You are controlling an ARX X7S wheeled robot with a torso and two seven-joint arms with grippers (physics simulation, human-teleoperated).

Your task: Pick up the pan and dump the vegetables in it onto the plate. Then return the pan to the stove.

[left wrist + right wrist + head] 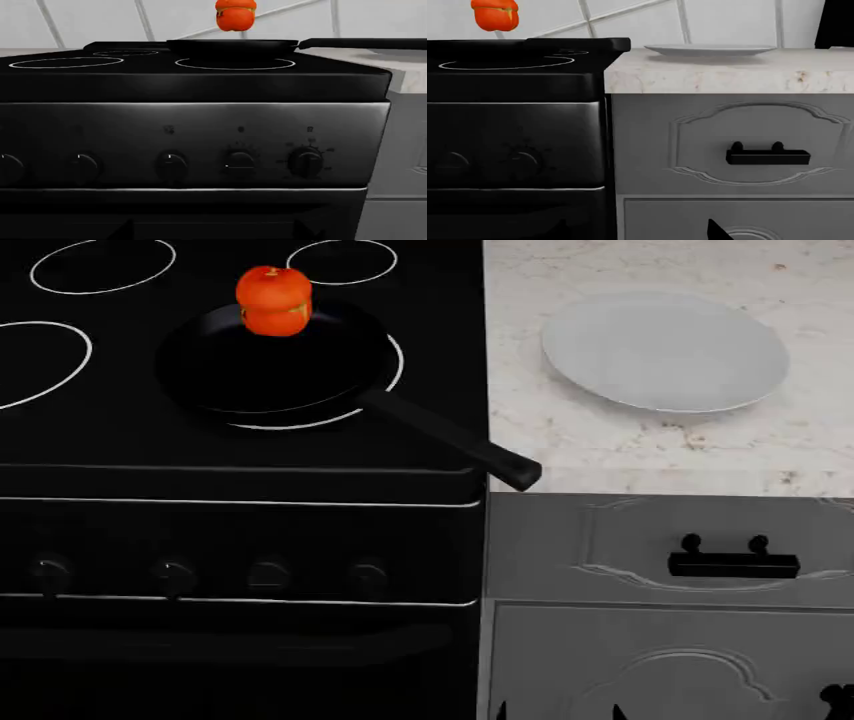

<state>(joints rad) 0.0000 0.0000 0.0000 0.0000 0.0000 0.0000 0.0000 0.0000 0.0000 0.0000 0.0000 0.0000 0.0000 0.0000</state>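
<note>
Neither hand can be read properly at this moment: only dark tips show at the bottom edge of the head view and low in the right wrist view, so whether either hand is open or closed cannot be told, and nothing is held. Both wrist cameras look at the front of the stove [240, 480] from low down, which suggests the arms hang below the cooktop level.

Frying pan [274, 360]: sits on the front right burner ring, upper left of centre in the head view. Its long handle [454, 440] runs diagonally toward lower right, and its end reaches the seam between cooktop and marble worktop [641, 455].

Red-orange bell pepper [274, 302]: 1 vegetable, at the far rim of the pan; in the left wrist view it appears above the pan [230, 47] at top centre [235, 15], and whether it rests on the rim or floats just above cannot be told.

Plate [663, 350]: upper right of the head view, on the worktop, apart from the pan and bare.

Step in hand, as judged: reaching for the handle; the task is at its start. The right hand is the nearer choice, since the handle end points toward the plate side. A good grasp would take the handle near its free end, the hand closing across its width, and lift level so that the pepper, perched near the rim, does not roll out early. Tipping should wait until the pan's far edge is over the plate's middle.
</note>
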